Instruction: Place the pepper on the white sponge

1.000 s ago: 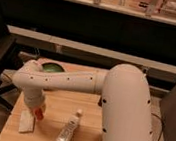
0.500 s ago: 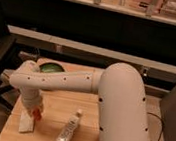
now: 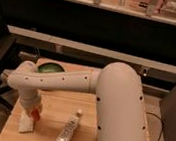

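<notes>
Orange-red shows at the near left of the wooden table (image 3: pixel 55 105), where the pepper (image 3: pixel 35 115) is seen at the tip of the gripper (image 3: pixel 34 112), directly over the far edge of the white sponge (image 3: pixel 26 124).

In the camera view, little is found to have changed over the last 1 second: the arm has settled very slightly lower and its wrist has shifted slightly to the left, while the pepper has remained at the sponge's upper edge. This is judged to mean that the carrying is over and the placing is in hand; at most the release and the withdrawal appear to be left. Whether the pepper is already touching the sponge or hangs just above it cannot be told.

The arm's pose is read as follows. The broad white upper arm (image 3: pixel 120 111) is brought in from the right and near side, the forearm (image 3: pixel 59 80) is stretched leftward across the table, and the wrist is bent sharply downward at the left end so that the gripper points at the table top. How far apart the gripper is spread cannot be told, nor whether the pepper is yet let go.

A pale bottle (image 3: pixel 68 129) is seen lying just to the right of the sponge, apart from it, and a green bowl (image 3: pixel 49 69) is partly hidden beyond the forearm at the far side.
</notes>
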